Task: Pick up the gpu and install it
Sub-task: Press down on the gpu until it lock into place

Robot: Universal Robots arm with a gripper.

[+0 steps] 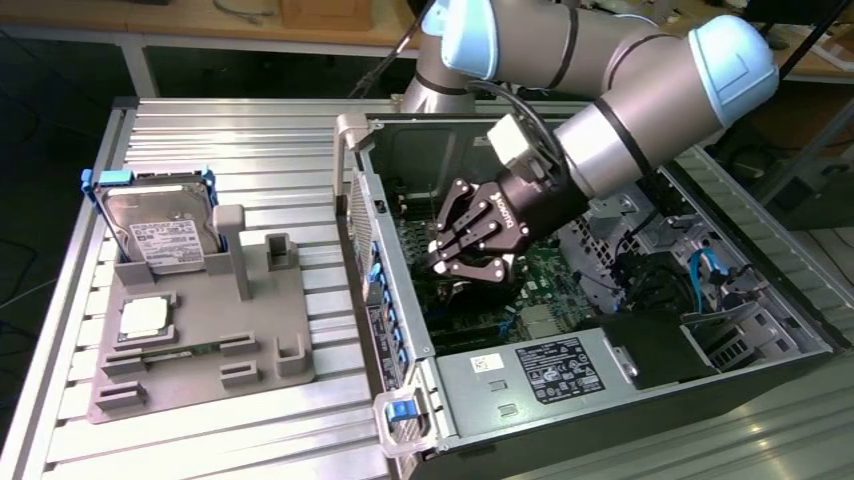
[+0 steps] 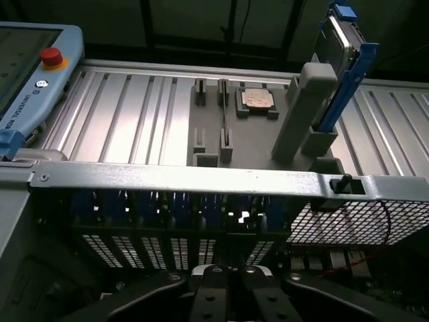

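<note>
My gripper (image 1: pixel 455 268) reaches down into the open computer case (image 1: pixel 358 215), low over the green motherboard (image 1: pixel 541 268) and close to the case's perforated side wall. In the wrist view the two black fingers (image 2: pixel 213 295) meet at the tips, so the gripper (image 2: pixel 228 276) is shut, facing the case's metal rail (image 2: pixel 201 178) and the slotted wall behind it. The gpu is hidden; no card sits between the fingers.
On the slatted table, at the exterior view's left, a grey fixture (image 1: pixel 274 330) carries a hard drive in a blue frame (image 1: pixel 160 230) and a square silver processor (image 1: pixel 144 317). A labelled power supply (image 1: pixel 547 365) fills the case's near end. A teach pendant (image 2: pixel 33 60) lies at the table's edge.
</note>
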